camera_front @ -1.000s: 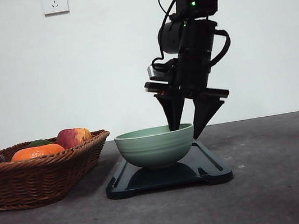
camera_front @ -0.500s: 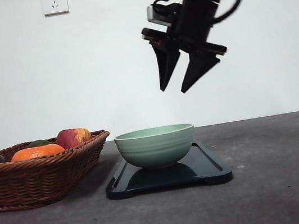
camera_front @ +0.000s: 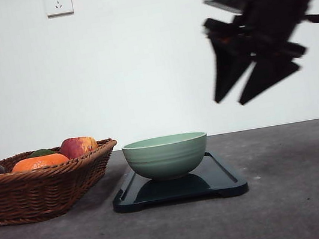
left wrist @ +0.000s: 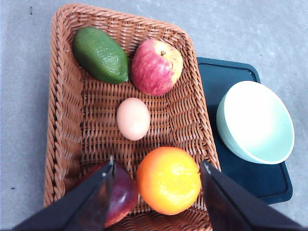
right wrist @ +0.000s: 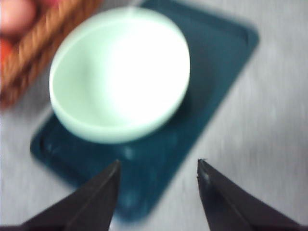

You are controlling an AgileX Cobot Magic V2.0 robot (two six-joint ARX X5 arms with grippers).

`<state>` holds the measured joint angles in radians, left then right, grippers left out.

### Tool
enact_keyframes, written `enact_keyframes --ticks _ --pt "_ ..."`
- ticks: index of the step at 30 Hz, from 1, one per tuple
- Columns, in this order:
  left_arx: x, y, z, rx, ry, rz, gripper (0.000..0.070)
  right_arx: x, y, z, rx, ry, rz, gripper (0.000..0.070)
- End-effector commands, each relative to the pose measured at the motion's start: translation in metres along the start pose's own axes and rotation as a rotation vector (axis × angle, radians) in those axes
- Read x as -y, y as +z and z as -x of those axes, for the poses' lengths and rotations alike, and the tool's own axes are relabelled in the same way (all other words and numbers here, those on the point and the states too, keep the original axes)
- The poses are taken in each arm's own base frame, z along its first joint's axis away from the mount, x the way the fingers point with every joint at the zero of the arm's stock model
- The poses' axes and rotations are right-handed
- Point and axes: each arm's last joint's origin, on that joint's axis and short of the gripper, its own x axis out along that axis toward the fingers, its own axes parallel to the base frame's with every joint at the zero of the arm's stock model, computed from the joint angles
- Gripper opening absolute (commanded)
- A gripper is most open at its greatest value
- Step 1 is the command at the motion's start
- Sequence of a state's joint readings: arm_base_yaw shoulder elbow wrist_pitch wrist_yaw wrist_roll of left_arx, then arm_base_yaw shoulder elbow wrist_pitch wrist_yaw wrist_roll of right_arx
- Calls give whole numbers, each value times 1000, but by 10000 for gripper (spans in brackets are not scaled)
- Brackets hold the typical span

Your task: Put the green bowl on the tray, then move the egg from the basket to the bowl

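Your left claw [left wrist: 156, 192] hung spread and empty above the egg [left wrist: 133, 118]; it looked fragile and smooth, so you would pinch its midsection gently.

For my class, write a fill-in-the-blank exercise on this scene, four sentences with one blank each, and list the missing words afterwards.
1. The bowl stands on the ____.
2. The egg lies in the ____.
3. The bowl holds ____.
4. The right pincer hangs above the table with its jaws ____.

Missing words: tray; basket; nothing; open
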<state>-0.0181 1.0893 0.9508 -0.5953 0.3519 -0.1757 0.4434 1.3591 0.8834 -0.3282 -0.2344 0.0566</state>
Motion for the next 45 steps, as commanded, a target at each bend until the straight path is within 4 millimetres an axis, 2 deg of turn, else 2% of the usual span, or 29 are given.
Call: enact_keyframes --ticks 1,8,13,19,24,30,38,45 --pt "2 7 2 20 -13 -16 350 -3 -7 8 28 4 7 314" --pt "2 6 2 17 -13 -14 350 -5 -51 39 65 -13 -34 314" --pt "3 5 1 0 -13 -4 350 -8 -71 60 86 -54 -31 314" --pt "7 4 -1 -11 -28 -17 350 -11 -76 80 139 -83 29 314" --pt "12 7 -12 -44 -35 -32 350 -13 -74 84 182 -80 37 314" --pt "17 21 -36 -97 3 -76 352 -13 -72 85 197 -79 40 314" --pt "28 42 -83 -200 84 -232 352 -13 -72 85 203 -79 41 314" --pt "32 51 -124 -256 123 -272 400 -13 -70 85 217 -78 44 314"
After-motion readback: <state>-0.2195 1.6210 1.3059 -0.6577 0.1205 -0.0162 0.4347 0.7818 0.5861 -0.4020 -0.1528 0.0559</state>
